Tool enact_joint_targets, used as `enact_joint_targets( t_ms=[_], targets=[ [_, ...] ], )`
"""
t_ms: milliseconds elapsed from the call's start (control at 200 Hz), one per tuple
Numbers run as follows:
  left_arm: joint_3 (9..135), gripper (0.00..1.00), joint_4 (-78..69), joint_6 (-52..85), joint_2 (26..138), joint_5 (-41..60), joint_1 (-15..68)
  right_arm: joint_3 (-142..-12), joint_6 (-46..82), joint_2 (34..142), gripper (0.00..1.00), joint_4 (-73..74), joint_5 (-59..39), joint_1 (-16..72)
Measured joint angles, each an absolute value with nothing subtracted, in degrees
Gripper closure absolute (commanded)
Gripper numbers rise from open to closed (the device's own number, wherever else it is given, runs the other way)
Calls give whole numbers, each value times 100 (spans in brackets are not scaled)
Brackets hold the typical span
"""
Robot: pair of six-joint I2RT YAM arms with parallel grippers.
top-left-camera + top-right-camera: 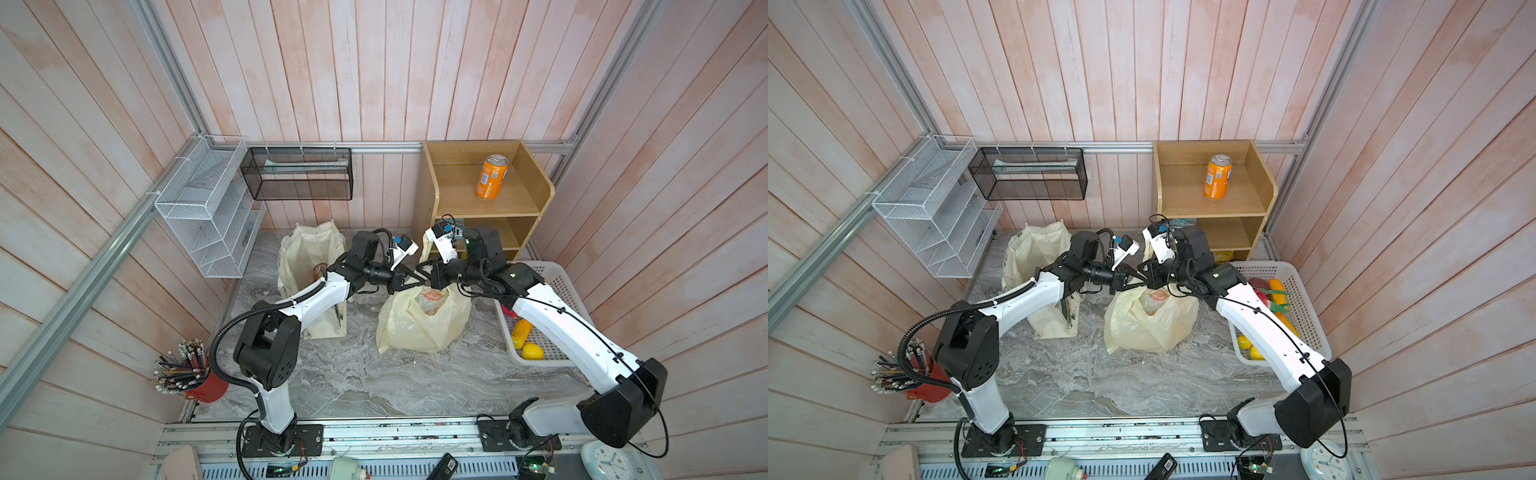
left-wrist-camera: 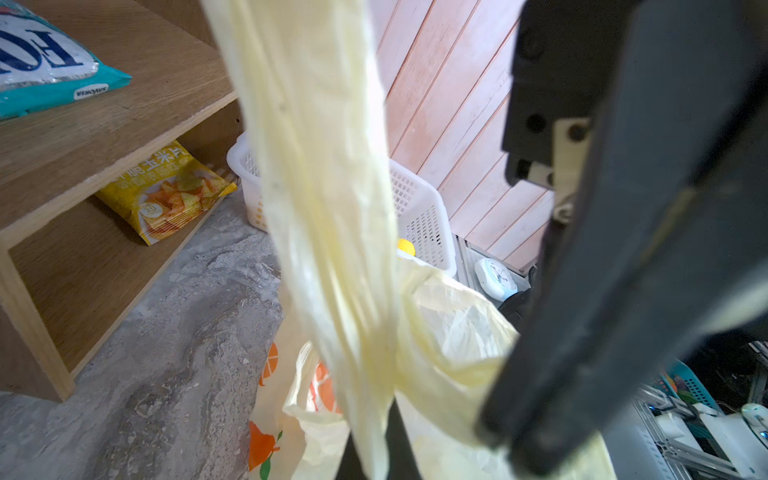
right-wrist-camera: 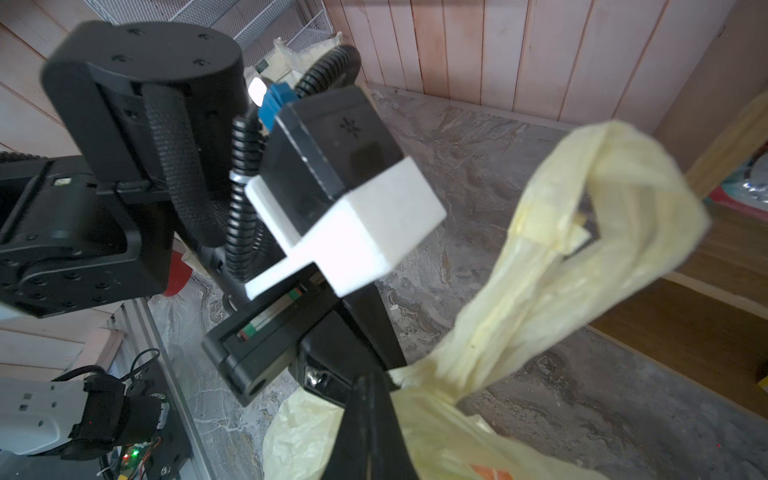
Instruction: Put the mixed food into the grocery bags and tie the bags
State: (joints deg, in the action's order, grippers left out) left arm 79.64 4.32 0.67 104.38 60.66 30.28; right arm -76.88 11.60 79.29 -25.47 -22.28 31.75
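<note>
Plastic bag (image 2: pixel 324 187): cream, orange fruit print, handle stretched through frame centre.
Snack packet (image 2: pixel 166 191): yellow, on lower shelf (image 2: pixel 83 270).

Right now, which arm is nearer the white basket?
Right. The right arm crosses above the white basket; the left arm lies beyond the plastic bag, over the canvas tote.

Two bags (image 1: pixel 415 328), one can (image 1: pixel 491 176), one basket (image 1: pixel 571 291)
</note>
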Motion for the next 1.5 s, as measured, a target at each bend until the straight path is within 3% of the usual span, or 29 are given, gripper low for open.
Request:
enact_joint_targets(
  t_ms=[155, 290, 970, 1155, 1500],
  targets=[
    [8038, 76, 578, -117, 10438, 6211, 3028, -7664, 1271, 7929, 100, -2394, -2370, 3166],
    [8042, 70, 676, -228, 10438, 6329, 3028, -7664, 1380, 7929, 100, -2296, -2414, 3166],
    [7968, 63, 97, 40, 10346, 6632, 3028, -7338, 1879, 7946, 100, -1820, -2687, 3166],
    [7878, 66, -183, 198, 10335, 6600, 3028, -7299, 2003, 7946, 100, -1645, -2714, 3166],
    [7583, 90, -738, 582, 10309, 6560, 3030, -7188, 2174, 7946, 100, -1455, -2753, 3164]
  ],
)
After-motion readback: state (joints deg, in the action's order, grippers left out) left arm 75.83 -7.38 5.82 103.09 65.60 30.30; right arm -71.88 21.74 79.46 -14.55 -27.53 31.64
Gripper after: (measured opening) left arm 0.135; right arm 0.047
